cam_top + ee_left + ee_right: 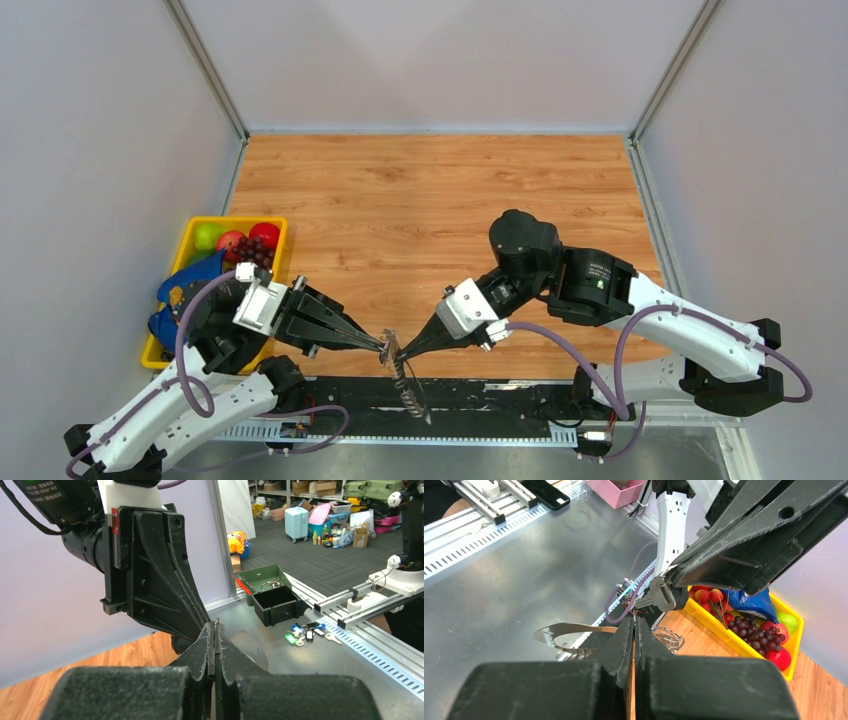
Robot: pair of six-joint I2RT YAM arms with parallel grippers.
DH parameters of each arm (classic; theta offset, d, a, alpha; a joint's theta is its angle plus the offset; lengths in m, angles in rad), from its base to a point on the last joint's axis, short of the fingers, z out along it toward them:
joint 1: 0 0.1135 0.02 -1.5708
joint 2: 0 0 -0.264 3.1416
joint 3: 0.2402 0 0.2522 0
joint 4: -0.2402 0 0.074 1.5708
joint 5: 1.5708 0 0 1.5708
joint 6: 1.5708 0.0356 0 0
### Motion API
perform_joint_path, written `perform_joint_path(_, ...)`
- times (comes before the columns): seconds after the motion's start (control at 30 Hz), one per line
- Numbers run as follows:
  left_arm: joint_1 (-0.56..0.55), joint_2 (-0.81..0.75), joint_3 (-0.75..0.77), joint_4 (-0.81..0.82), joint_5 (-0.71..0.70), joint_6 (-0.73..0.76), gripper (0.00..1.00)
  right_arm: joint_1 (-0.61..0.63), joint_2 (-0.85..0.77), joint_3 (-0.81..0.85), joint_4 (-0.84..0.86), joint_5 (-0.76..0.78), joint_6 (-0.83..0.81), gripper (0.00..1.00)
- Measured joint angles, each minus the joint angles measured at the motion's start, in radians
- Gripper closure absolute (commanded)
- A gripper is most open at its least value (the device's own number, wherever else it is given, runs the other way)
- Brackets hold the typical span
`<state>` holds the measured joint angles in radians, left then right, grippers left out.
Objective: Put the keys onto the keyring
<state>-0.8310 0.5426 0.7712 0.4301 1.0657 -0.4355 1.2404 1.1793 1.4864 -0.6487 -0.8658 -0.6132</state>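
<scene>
My left gripper [383,344] and right gripper [402,352] meet tip to tip over the table's near edge, both shut. The keyring [405,385], a thin grey hoop fringed with small silvery wire rings, hangs from the right tips down over the black rail. In the right wrist view the hoop [569,629] curves left from my shut right gripper [634,622], and wire coils [669,639] lie to the right. In the left wrist view my left gripper [216,626] pinches a thin silvery sliver, apparently the hoop's edge. The rest of the grey hoop [247,645] shows faintly behind.
A yellow basket [180,250] with fruit and a blue bag stands at the table's left edge, beside the left arm. A black rail [500,400] runs along the near edge. On the metal bench beyond lie coloured tagged keys [302,632], a black bin [277,607] and a green bin [260,577].
</scene>
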Motion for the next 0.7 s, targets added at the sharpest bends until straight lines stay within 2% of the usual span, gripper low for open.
perform_joint_path(0.7,-0.027,0.019,-0.034,0.024,-0.013,0.028,1.0,0.0,0.024,0.001,0.107,-0.017,0.112,1.0)
